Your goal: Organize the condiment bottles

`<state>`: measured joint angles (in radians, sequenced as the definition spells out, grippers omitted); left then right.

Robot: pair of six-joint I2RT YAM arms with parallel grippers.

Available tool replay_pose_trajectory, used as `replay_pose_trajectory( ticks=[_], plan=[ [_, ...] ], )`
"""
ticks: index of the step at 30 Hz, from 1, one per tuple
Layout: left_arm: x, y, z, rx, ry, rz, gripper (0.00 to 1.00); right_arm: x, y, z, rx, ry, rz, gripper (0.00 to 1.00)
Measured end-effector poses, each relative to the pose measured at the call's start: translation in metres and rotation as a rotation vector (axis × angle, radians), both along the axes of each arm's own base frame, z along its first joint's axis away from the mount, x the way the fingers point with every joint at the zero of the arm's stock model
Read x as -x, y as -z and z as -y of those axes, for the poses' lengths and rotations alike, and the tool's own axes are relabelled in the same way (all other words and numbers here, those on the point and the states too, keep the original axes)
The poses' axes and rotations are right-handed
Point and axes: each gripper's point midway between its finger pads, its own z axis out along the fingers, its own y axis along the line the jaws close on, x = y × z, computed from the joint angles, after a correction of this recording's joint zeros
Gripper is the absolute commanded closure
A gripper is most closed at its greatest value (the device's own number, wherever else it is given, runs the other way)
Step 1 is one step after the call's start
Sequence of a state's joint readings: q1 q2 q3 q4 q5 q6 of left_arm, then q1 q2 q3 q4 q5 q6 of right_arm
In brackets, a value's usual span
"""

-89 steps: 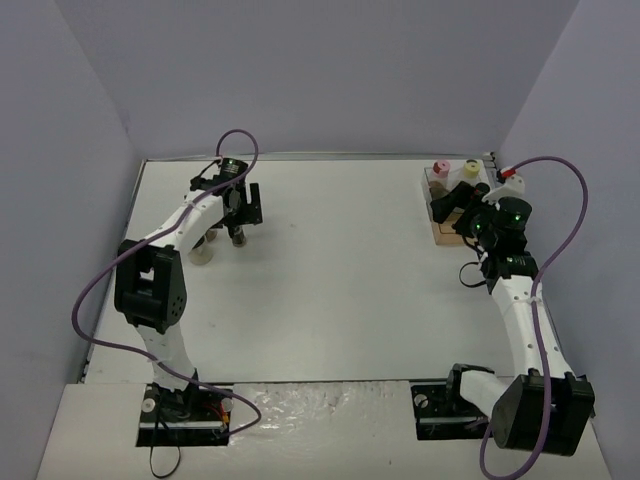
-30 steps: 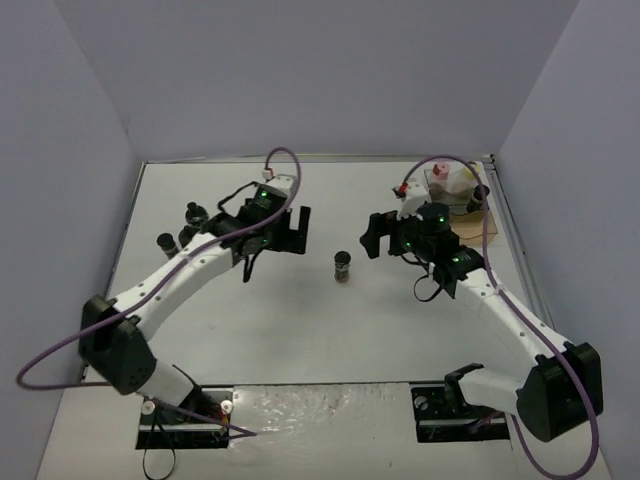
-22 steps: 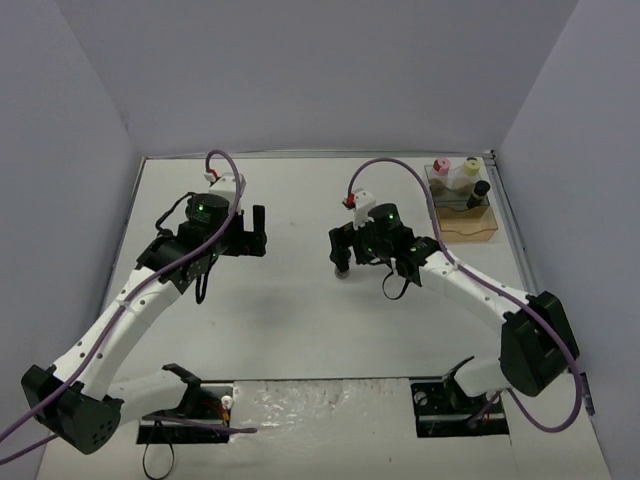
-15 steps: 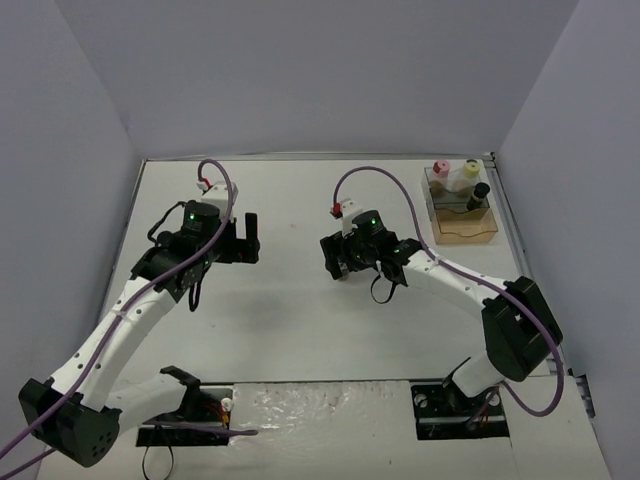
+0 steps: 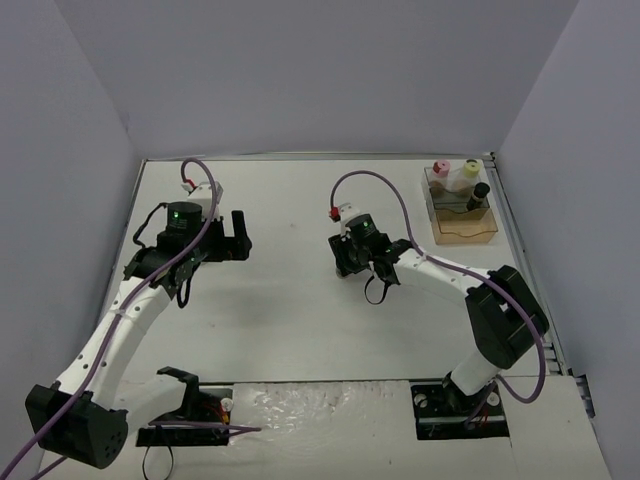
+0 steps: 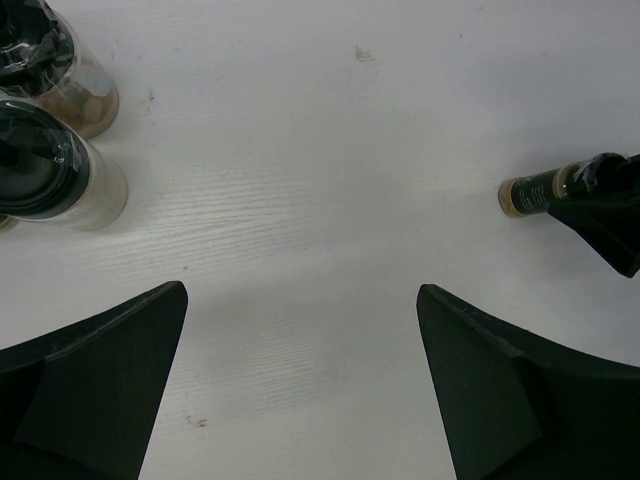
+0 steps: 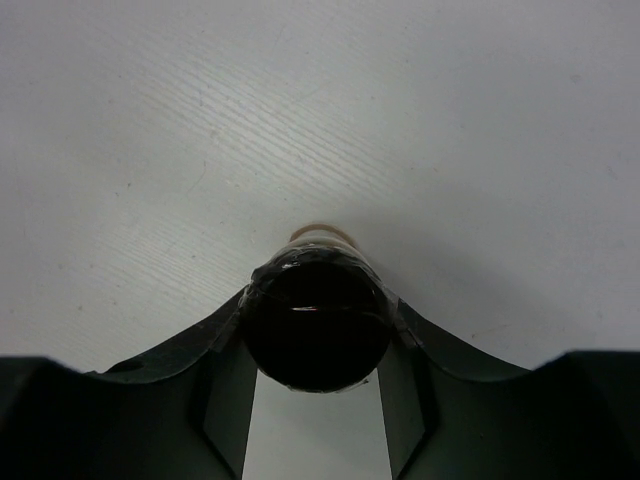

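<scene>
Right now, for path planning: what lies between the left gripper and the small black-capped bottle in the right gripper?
Only bare white table, seen in the left wrist view, separates the left gripper from the black-capped bottle.

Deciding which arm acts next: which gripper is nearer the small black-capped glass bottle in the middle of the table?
Right. The right gripper grips the small black-capped glass bottle from both sides; the left gripper hangs open, apart, off to its left.

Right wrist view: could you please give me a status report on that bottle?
Right gripper shut on small black-capped glass bottle, upright. Left gripper open, empty. Nothing crowding the bottle.
</scene>
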<state>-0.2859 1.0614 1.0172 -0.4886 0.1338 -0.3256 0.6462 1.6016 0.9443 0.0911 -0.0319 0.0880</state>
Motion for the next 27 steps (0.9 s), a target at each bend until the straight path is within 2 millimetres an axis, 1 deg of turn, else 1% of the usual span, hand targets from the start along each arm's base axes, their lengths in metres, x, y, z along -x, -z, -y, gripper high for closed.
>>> replay_pose_trajectory(
  ticks=[2, 4, 6, 9, 14, 15, 19, 21, 23, 25, 27],
  plan=[
    [0.0, -0.001, 0.0, 0.002, 0.001, 0.004, 0.03, -0.004, -0.001, 0.006, 0.007, 0.017, 0.007, 0.99],
    [0.0, -0.001, 0.0, 0.003, 0.002, 0.004, 0.03, -0.01, -0.005, 0.016, 0.01, 0.047, 0.013, 0.99],
    [0.0, -0.001, 0.0, 0.004, 0.002, 0.003, 0.03, -0.023, -0.016, 0.035, 0.006, 0.102, 0.026, 1.0],
    [0.0, -0.001, -0.002, 0.006, -0.003, 0.003, 0.03, -0.057, -0.048, 0.079, -0.013, 0.246, 0.092, 1.0],
    [-0.001, -0.001, -0.004, 0.011, -0.008, 0.0, 0.03, -0.111, -0.109, 0.171, -0.044, 0.505, 0.218, 1.0],
    [-0.001, -0.001, -0.004, 0.012, -0.01, -0.001, 0.03, -0.119, -0.12, 0.191, -0.054, 0.562, 0.238, 1.0],
    [-0.001, -0.001, -0.005, 0.012, -0.011, -0.001, 0.03, -0.134, -0.14, 0.251, -0.058, 0.723, 0.292, 1.0],
    [-0.001, -0.001, -0.006, 0.014, -0.014, -0.002, 0.03, -0.142, -0.138, 0.266, -0.063, 0.765, 0.272, 1.0],
    [-0.002, -0.001, -0.008, 0.014, -0.019, -0.003, 0.03, -0.158, -0.132, 0.28, -0.068, 0.806, 0.261, 1.0],
    [-0.002, -0.001, -0.008, 0.014, -0.022, -0.003, 0.03, -0.172, -0.115, 0.296, -0.063, 0.849, 0.235, 1.0],
    [-0.002, -0.001, -0.009, 0.014, -0.024, -0.003, 0.03, -0.177, -0.09, 0.309, -0.05, 0.888, 0.188, 1.0]
  ],
)
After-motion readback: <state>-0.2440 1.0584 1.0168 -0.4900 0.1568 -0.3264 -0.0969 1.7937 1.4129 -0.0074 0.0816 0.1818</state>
